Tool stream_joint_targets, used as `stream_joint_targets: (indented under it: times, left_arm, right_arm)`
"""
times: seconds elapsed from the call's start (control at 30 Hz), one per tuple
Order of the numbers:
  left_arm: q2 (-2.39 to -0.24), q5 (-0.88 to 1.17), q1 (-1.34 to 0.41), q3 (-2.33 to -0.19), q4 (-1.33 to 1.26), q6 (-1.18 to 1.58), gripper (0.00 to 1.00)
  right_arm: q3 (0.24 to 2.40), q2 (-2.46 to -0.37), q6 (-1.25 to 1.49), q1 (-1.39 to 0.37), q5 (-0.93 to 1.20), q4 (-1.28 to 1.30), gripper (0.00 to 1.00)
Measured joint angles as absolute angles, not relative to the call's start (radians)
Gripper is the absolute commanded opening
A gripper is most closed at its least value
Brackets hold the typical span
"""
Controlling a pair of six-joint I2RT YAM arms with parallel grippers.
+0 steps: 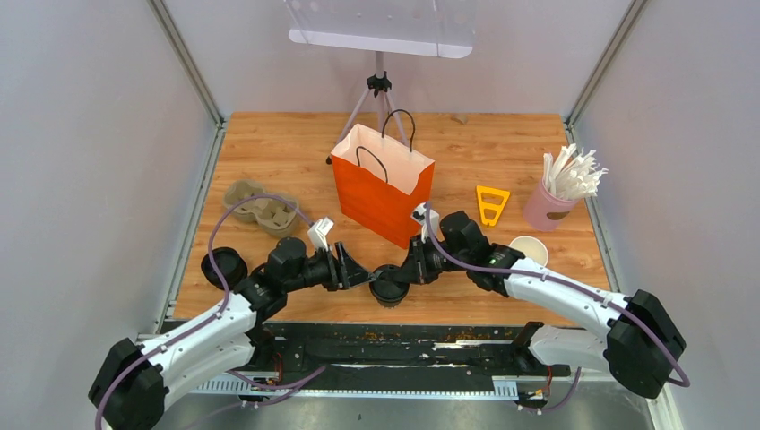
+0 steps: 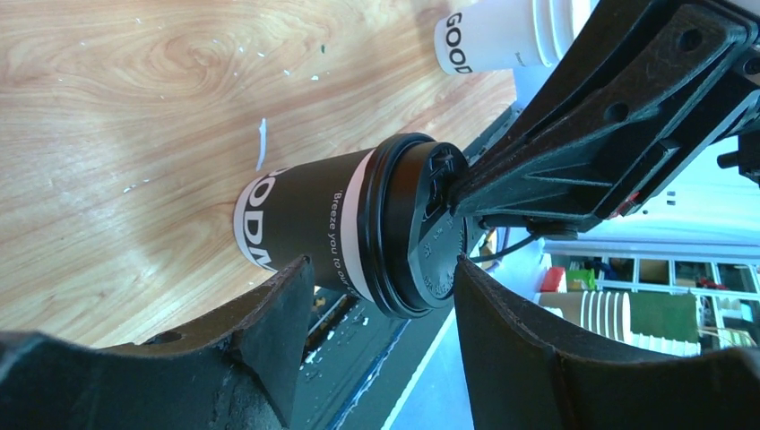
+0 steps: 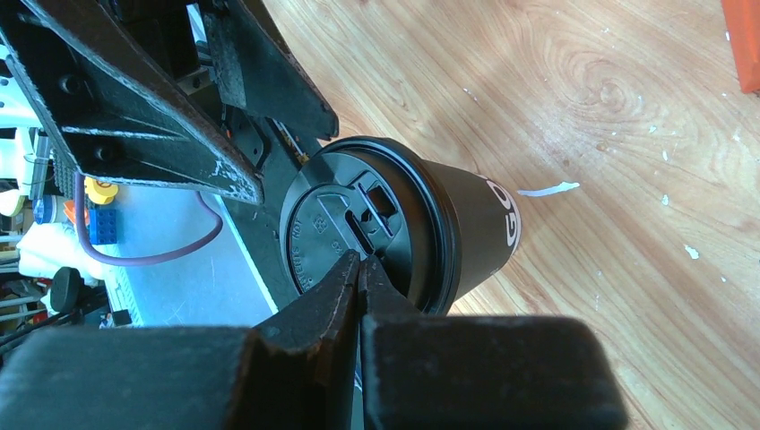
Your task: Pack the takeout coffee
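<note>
A dark coffee cup point(image 1: 390, 287) with white lettering and a black lid stands upright near the table's front edge, between both grippers. It also shows in the left wrist view point(image 2: 314, 224) and the right wrist view point(image 3: 466, 224). My left gripper point(image 1: 354, 271) is open, and its fingertips point(image 2: 296, 278) flank the cup's upper part without clamping it. My right gripper point(image 1: 408, 267) is shut, its tips together point(image 3: 361, 262) and resting on the lid's top point(image 3: 332, 215). The orange paper bag point(image 1: 381, 188) stands open behind the cup.
A brown pulp tray point(image 1: 260, 208) lies at the left. A stack of black lids point(image 1: 224, 266) stands near my left arm. An open white cup point(image 1: 529, 249) stands by my right arm. A pink cup of straws point(image 1: 551, 206) and a yellow piece point(image 1: 491, 204) are at the right.
</note>
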State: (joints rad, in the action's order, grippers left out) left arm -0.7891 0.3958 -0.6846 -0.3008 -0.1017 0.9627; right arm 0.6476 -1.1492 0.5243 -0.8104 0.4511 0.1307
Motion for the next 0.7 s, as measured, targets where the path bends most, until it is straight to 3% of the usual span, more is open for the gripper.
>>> stream_joint_targets:
  times: [0.23, 0.7]
  left_arm:
    - [-0.847, 0.457, -0.685, -0.255, -0.187, 1.018, 0.66]
    - [-0.878, 0.489, -0.685, -0.241, -0.233, 1.05, 0.53]
  right_arm:
    - [0.648, -1.158, 0.525, -0.811, 0.451, 0.117, 0.04]
    - [0.65, -1.158, 0.56, -0.827, 0.462, 0.115, 0.05]
